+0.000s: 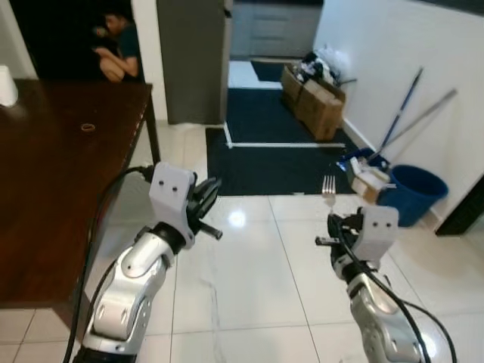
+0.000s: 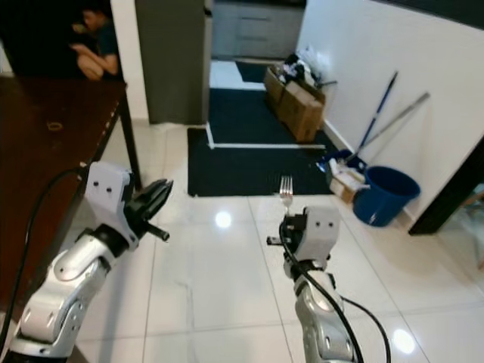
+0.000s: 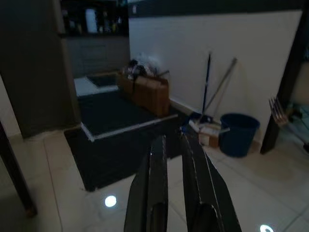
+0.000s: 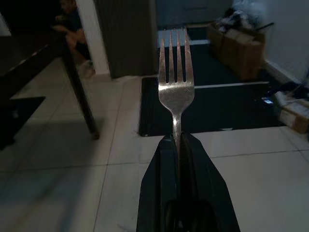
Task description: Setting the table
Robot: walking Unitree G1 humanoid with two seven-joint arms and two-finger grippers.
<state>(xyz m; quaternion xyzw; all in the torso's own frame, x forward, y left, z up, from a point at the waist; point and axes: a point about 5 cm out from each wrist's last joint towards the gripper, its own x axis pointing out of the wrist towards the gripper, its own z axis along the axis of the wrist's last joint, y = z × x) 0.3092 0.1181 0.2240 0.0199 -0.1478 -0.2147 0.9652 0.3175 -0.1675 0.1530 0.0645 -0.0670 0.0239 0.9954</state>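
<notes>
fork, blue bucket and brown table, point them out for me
fork (image 4: 176, 72), right wrist view, on the tines above the pincer.
blue bucket (image 1: 417, 198), left eye view, on its side wall.
brown table (image 1: 53, 174), left eye view, on the bare top.

- The fork (image 4: 176, 92) clamped between the black fingers of the right gripper (image 4: 179, 145) is shiny polished metal.
- Ahead of the fingers, the floor (image 1: 257, 280) is glossy pale tile, mirroring lamps.
- The table (image 1: 53, 174) is dark, smooth, faintly glossy wood.
- The mat (image 1: 265, 144) looks matt dark cloth.
- The boxes (image 1: 318, 102) are dull cardboard.
- The bucket (image 1: 412, 193) is blue plastic.
</notes>
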